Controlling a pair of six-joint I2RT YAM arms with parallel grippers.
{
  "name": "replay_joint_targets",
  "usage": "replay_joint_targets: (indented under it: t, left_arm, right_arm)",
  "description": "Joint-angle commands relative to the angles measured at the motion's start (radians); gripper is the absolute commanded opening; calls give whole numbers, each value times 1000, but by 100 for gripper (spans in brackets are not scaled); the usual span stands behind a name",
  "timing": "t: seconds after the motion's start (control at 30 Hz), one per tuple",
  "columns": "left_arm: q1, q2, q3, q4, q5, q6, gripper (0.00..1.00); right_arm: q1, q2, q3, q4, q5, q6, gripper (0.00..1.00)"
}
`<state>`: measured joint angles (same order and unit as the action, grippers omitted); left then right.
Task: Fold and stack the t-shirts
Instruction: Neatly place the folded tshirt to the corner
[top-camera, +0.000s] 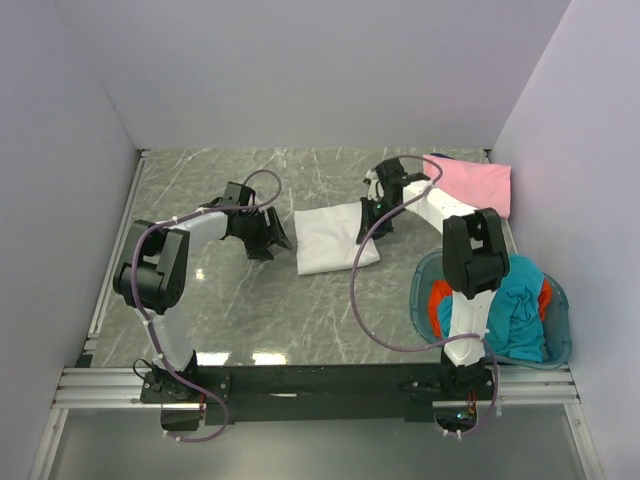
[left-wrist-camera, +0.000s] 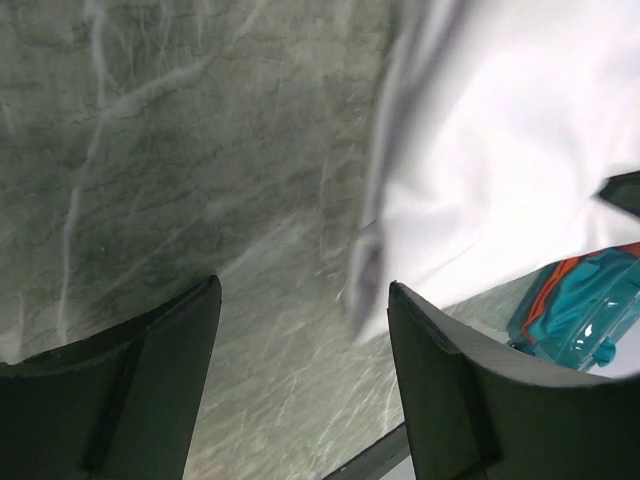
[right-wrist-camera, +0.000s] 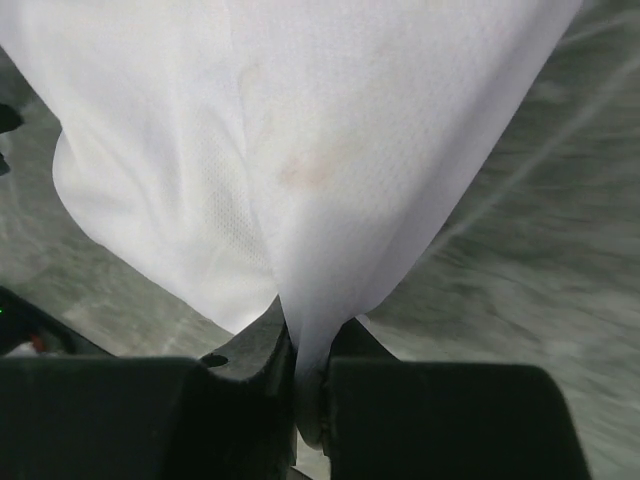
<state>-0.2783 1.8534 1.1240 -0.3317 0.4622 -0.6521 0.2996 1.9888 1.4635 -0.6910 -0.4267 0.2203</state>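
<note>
A: right gripper (right-wrist-camera: 305, 362) pinches white shirt (top-camera: 335, 238) edge, shirt lies mid table (top-camera: 190, 200); left gripper (left-wrist-camera: 305, 310) wide, empty, just beside it
B: risk is the thin pinch slipping, or a pull dragging the fold open since left isn't pinning

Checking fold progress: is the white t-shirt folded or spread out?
Folded, at least partly: the white t-shirt lies as a compact rectangle, one edge pinched in the right gripper.

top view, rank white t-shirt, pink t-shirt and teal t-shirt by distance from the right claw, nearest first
1. white t-shirt, centre, pinched in the right claw.
2. pink t-shirt, far right corner.
3. teal t-shirt, near right, in the blue basket.
</note>
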Motion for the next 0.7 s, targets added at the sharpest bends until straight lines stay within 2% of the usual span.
replay_joint_targets:
  t: [0.0, 0.4, 0.67]
  left_arm:
    - [1, -59, 28, -7, -26, 25, 73]
    - [1, -201, -27, 43, -102, 17, 73]
    - [1, -240, -61, 40, -114, 12, 73]
  right_arm:
    - [-48, -27, 103, -139, 80, -117, 0]
    - [-207, -2, 261, -246, 238, -185, 0]
    - [-278, 60, 403, -286, 325, -188, 0]
